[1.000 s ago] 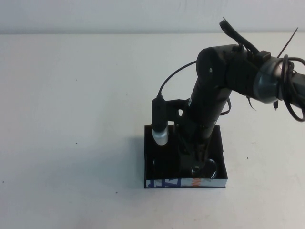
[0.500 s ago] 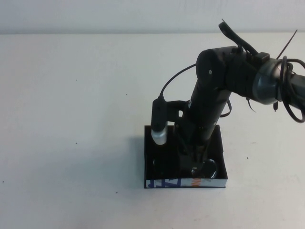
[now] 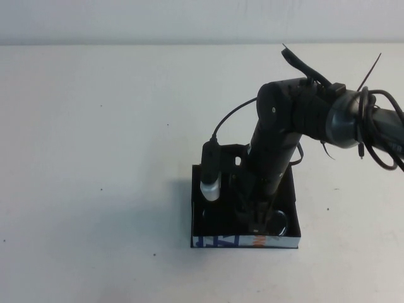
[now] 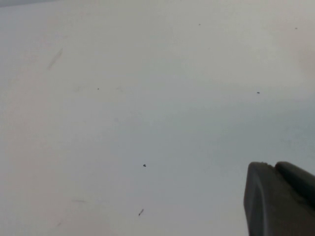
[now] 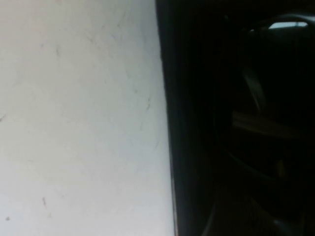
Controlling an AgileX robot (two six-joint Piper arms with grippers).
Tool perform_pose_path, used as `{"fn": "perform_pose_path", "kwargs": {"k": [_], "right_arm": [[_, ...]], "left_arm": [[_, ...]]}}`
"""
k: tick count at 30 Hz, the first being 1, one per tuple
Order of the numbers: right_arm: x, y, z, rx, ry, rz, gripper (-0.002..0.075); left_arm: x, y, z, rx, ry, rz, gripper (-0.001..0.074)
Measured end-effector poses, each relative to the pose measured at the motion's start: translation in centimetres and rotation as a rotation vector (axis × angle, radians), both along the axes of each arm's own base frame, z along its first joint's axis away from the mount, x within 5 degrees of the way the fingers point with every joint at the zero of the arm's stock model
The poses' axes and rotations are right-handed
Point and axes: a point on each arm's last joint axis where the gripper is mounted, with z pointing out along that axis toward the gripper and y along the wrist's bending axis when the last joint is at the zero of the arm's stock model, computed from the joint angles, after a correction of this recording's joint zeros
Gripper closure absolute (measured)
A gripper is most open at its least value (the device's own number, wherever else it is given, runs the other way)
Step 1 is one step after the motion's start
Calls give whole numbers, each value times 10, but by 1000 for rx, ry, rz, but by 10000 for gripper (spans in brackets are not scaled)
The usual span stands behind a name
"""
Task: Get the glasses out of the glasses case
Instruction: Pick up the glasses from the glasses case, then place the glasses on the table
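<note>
The right gripper (image 3: 257,222) reaches down into the glasses case (image 3: 287,196) at lower centre, over the glasses (image 3: 278,221); its grip I cannot tell. The left gripper (image 4: 280,199) shows only as a dark part over the white table (image 4: 123,98), its state unclear.

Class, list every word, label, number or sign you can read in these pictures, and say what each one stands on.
No text can be read.
Glasses case: blue and orange print on its white side wall, too blurred to read.
Glasses: no marking shows.
Right gripper, down inside the case: no label shows.
Left gripper, over bare table: no label shows.
</note>
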Motion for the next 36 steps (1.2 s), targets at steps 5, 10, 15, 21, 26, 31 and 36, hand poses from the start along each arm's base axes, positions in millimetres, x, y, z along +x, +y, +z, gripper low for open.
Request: {"fn": "perform_pose_path", "kwargs": {"k": [5,10,15,21,26,31,36], "right_arm": [[1,1,-3,-2,8,-8,596],[-2,-2,15,16,0,-84,680],[-10,-27,71,74,-32,-276,680],[-21,-90,132,159,-27,-704,680],[-46,-154,124,166,48,-1079,680],[-72,-202,91,262,47,-1346,682],[-76,-217,48,240,85,-1459,682]], "left_arm": [[0,0,0,0,0,0,739],[0,0,0,0,0,0,740],[0,0,0,0,0,0,739],[0,0,0,0,0,0,739],[0,0,0,0,0,0,739],[0,0,0,0,0,0,739],[0,0,0,0,0,0,739]]}}
